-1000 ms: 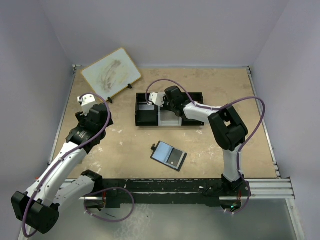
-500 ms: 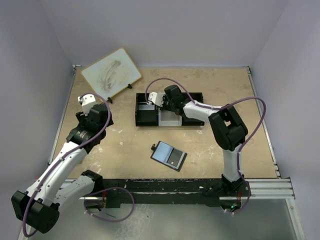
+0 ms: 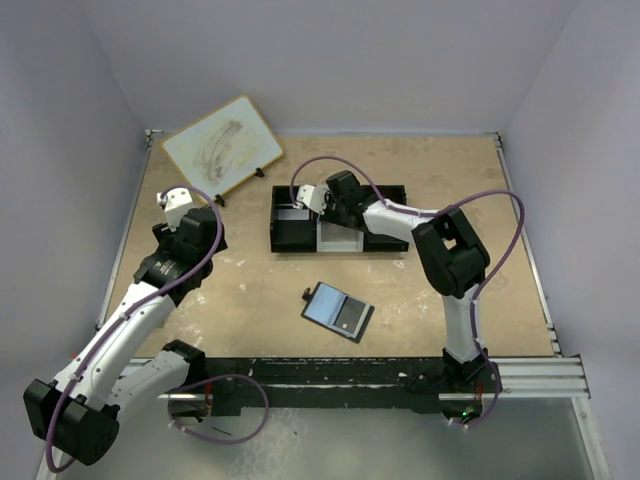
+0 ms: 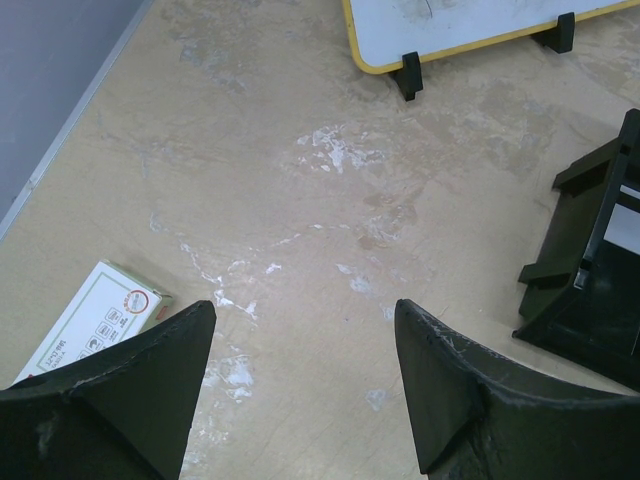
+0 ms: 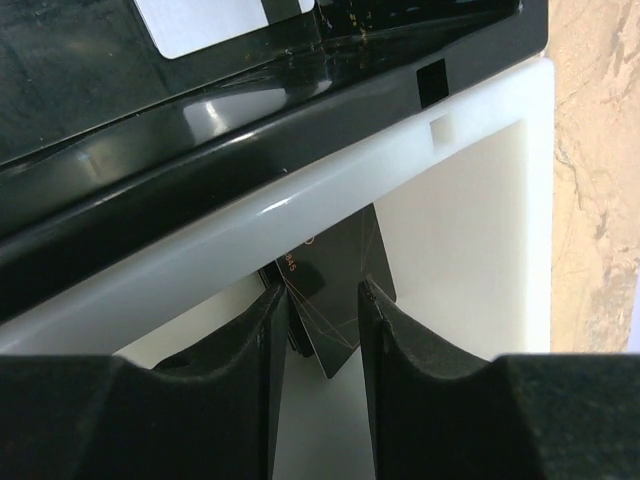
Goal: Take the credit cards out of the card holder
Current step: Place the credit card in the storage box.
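Observation:
The card holder (image 3: 338, 312) lies open on the table in front of the arms, one half pale blue-grey, the other dark. My right gripper (image 3: 335, 212) reaches down into the white middle compartment of the black-and-white tray (image 3: 290, 238). In the right wrist view its fingers (image 5: 325, 300) stand slightly apart, and a dark credit card (image 5: 345, 285) lies tilted in the compartment beyond them, wider than the gap and not pinched. A pale flat rectangle (image 5: 215, 20) lies in the adjoining black compartment. My left gripper (image 4: 305, 390) is open and empty over bare table at the left.
A white-and-red little box (image 4: 95, 320) lies beside my left fingers. A yellow-framed whiteboard (image 3: 222, 147) stands at the back left. The tray's black end (image 4: 590, 290) is to the right of my left gripper. Walls enclose the table.
My right wrist has moved slightly down over the tray. The left arm and the card holder have not moved.

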Robot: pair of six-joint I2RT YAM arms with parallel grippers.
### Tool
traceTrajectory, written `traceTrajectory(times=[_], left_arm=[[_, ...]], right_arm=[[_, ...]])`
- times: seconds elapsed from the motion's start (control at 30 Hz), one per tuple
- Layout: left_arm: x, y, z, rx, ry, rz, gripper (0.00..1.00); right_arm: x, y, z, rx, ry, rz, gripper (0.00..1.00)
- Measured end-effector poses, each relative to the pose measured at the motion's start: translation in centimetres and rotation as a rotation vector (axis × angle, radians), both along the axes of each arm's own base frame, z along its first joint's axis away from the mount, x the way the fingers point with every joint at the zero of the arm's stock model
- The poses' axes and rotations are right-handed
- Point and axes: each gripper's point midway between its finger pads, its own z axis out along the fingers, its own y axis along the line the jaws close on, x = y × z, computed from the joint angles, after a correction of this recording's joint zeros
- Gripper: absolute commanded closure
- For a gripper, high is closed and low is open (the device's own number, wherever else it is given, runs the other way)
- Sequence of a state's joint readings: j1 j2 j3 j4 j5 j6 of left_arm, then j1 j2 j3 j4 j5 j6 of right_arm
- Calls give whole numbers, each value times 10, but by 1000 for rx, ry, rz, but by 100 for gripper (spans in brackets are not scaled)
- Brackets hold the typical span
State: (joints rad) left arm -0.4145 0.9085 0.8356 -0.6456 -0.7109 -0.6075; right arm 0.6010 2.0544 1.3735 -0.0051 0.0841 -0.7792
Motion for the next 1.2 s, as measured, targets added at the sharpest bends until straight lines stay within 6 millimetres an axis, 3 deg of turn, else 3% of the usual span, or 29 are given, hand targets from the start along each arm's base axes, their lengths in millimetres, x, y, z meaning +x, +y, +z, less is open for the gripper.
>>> traceTrajectory(times=[0.43,0.53,0.93,1.03,1.2], left_arm=[[1,-1,-4,7,16,-1,31],[1,-1,-4,7,16,-1,31],[2,-3,-7,5,30,-12,31],[2,-4,-8,2,31,-15,31],[2,-6,-8,-6,35,-24,31]], right_arm=[[2,5,6,38,20,-38,59],[0,7,5,55,33,-39,49],[1,9,13,106,36,-90,49],[1,11,38,176,11,-127,49],[-26,5,127,450,-62,-225,43]])
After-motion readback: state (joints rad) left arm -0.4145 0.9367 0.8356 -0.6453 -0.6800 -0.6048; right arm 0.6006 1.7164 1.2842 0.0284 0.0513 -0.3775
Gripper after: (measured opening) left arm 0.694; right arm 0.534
